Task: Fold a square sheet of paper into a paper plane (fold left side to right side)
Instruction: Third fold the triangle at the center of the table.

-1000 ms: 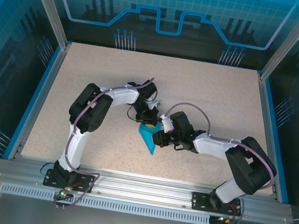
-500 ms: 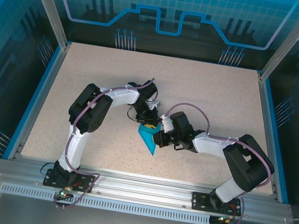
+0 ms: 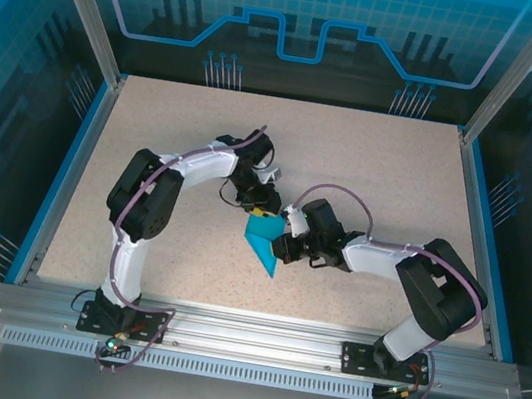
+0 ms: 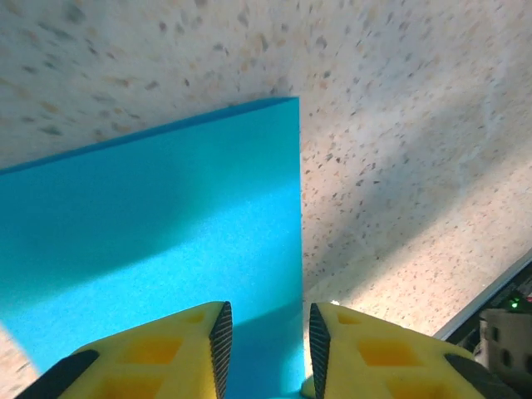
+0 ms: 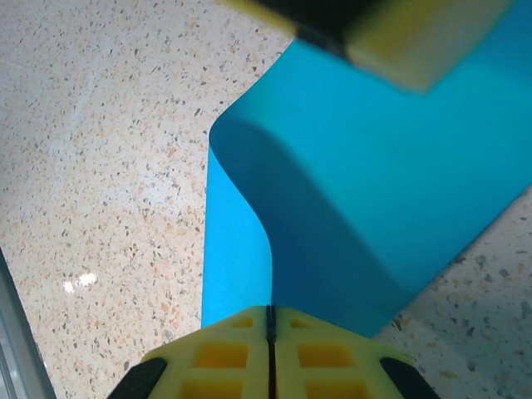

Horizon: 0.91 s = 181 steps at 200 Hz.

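Paper (image 3: 263, 244), teal and folded into a narrow kite with its sharp tip toward the arm bases, lies at the middle of the speckled worktop (image 3: 381, 177), between two grippers.

From above, on the left, we see the left arm rise from its base and bend in toward the centre. The left gripper (image 3: 260, 203) sits at the paper's far, wide end. In its wrist view the yellow fingers (image 4: 187, 345) stand a little apart, so the jaws are released. The paper's straight right edge runs down into the gap between them. The sheet lies flat on the worktop there, with one square corner pointing away. We cannot tell whether the pads touch it.

To the right, the right gripper (image 3: 284, 235) meets the paper's right side, its arm stretching in low from the right base. In its wrist view the jaws are clenched, the pads meeting in a thin dark seam. A flap of the paper curves up off the worktop into that seam, so the jaws grasp the flap's edge. At the top of that view, a blurred yellow finger of the left gripper shows over the paper.
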Available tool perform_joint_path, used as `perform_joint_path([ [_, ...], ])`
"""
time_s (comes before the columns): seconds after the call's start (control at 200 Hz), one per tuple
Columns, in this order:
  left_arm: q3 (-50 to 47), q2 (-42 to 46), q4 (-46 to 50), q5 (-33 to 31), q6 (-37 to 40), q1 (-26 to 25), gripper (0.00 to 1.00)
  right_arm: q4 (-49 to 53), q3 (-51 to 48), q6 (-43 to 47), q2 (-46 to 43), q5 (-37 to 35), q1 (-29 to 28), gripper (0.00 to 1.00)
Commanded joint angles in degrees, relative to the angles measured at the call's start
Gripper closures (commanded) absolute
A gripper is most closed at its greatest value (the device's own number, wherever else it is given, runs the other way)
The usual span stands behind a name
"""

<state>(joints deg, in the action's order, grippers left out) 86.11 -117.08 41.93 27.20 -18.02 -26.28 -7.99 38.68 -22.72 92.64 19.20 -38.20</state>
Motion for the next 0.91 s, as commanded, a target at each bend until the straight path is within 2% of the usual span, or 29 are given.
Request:
perform_joint_path([
  [0.0,-0.85,1.04,1.31,-0.84,0.66,1.61,0.69,0.60,1.03,0.37,1.13,1.51,0.73,0.92],
  [0.33,-0.35,-4.43,1.05,-1.27,2.37,1.66,0.80,1.39,2.31,0.41,2.15,1.74,0.85,0.93],
  [0.9,-2.33,-7.82,1.75,-5.05,3.52,0.83,0.87,4.25,5.88,1.02,5.09,1.77,2.08,0.93],
])
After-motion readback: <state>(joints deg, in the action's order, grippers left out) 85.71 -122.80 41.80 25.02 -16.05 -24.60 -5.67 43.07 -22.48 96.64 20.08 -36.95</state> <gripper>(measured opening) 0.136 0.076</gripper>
